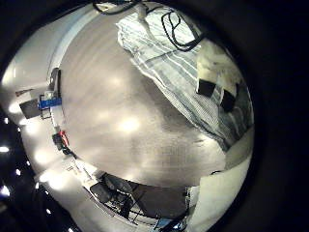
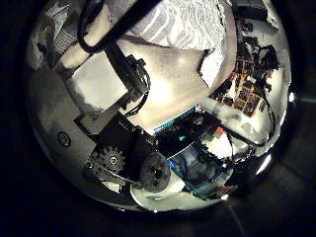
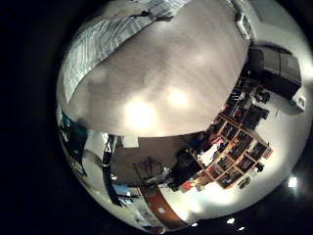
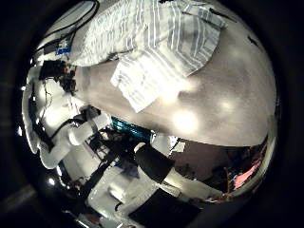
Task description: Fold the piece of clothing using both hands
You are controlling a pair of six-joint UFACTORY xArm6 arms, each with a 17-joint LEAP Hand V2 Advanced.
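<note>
Left little-finger-side palm view: a striped woven-fabric garment, pale with fine darker lines, lies rumpled on the smooth, bare, matte table top, at about 1 o'clock from the table's bare centre. White and black parts of a hand sit over the garment's far edge. I cannot tell which hand this is, or whether it touches the cloth. The garment's near hem runs diagonally across the table, with plain surface on the palm's side of it. Left thumb-side palm view: the left hand fills most of the frame with white blocks, black housings and geared parts, so the palm looks past its own body. The striped garment shows as a bunched edge at about 12 o'clock from the hand, lying on the table and apart from the visible hand parts. I cannot tell whether the left fingers are spread, pressed together or curled. Right little-finger-side palm view: the table takes up most of the frame and the garment lies at its far edge, at about 11 o'clock from the table centre, flat and well away from this palm. Right thumb-side palm view: the garment lies spread on the table with one flap doubled over the body panel. White parts of the right hand and its arm sit at about 7 o'clock from the cloth, clear of it. The state of the right fingers cannot be told.
</note>
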